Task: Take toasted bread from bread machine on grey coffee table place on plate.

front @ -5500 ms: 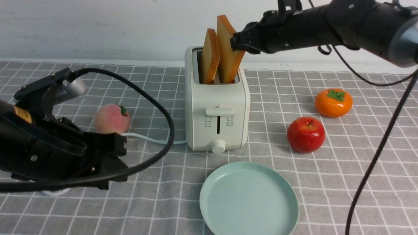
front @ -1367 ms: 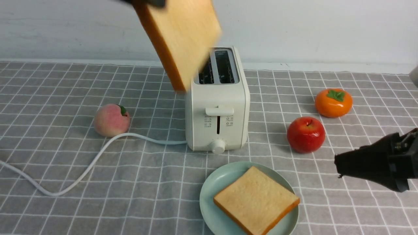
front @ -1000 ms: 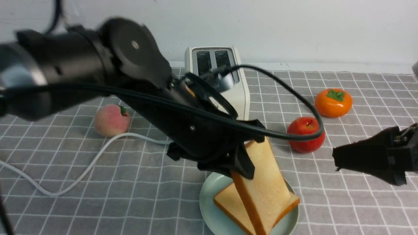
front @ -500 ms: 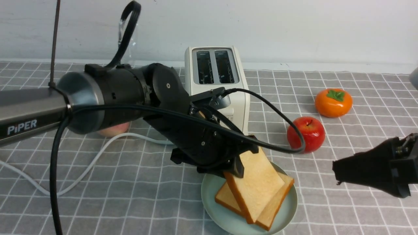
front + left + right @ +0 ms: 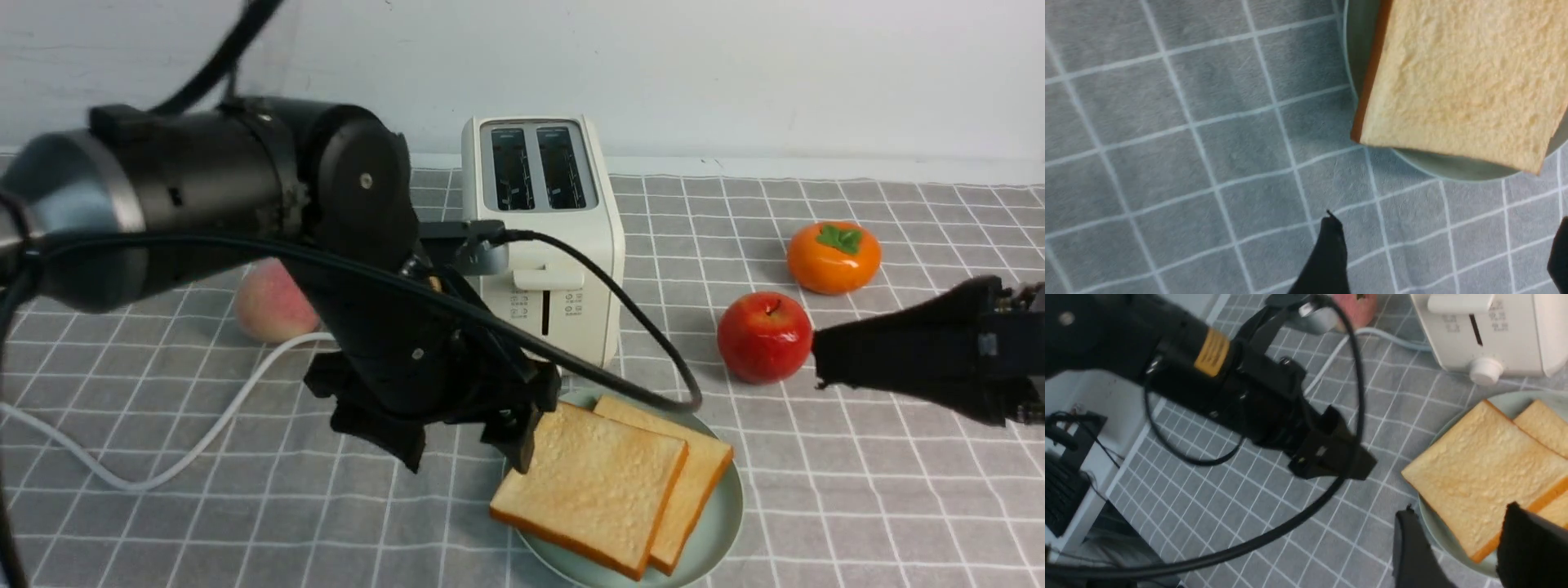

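Observation:
Two slices of toasted bread lie flat on the plate at the front of the grey coffee table. The upper slice overlaps the lower slice and hangs over the plate's left rim. My left gripper stands open just left of the plate, holding nothing; in its wrist view the left gripper hovers over bare cloth beside the toasted bread. The bread machine stands behind with both slots empty. My right gripper hangs to the right, jaws apart and empty.
A red apple sits just left of the right gripper's tip, and an orange persimmon lies behind it. A peach is partly hidden behind the left arm. The toaster's white cord trails across the left side.
The left gripper has opened and let go of the second slice, which now lies flat on the first. It has drawn back to the left. The right gripper has risen, its jaws narrower.

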`<action>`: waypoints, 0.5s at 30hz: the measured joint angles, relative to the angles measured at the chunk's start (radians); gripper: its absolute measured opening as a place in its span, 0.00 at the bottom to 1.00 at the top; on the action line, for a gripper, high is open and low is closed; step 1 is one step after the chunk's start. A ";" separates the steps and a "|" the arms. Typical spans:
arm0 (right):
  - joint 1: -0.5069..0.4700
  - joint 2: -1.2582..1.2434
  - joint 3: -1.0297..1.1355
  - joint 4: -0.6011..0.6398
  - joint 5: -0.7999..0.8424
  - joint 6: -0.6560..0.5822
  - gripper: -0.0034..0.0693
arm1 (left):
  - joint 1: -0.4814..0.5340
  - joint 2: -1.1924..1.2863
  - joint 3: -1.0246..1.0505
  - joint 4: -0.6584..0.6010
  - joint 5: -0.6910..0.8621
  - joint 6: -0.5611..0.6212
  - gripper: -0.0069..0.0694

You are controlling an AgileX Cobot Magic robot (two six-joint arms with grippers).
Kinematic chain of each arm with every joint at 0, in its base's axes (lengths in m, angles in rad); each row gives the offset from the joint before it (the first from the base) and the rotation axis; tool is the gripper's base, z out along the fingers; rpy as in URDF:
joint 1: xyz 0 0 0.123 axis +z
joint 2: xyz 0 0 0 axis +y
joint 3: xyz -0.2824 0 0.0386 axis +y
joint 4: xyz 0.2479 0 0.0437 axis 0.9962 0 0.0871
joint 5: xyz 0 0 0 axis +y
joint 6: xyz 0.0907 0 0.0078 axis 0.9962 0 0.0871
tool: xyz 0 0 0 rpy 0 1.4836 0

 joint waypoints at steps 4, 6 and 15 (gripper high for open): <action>0.000 0.000 0.000 -0.026 -0.076 0.000 0.37 | 0.000 -0.124 0.000 0.020 0.061 -0.009 0.80; 0.000 0.000 0.000 -0.045 -0.079 0.002 0.35 | 0.000 -0.177 0.000 0.008 0.072 -0.009 0.71; 0.000 -0.009 0.000 -0.202 0.185 0.034 0.34 | 0.000 -0.408 0.153 -0.038 0.162 0.069 0.25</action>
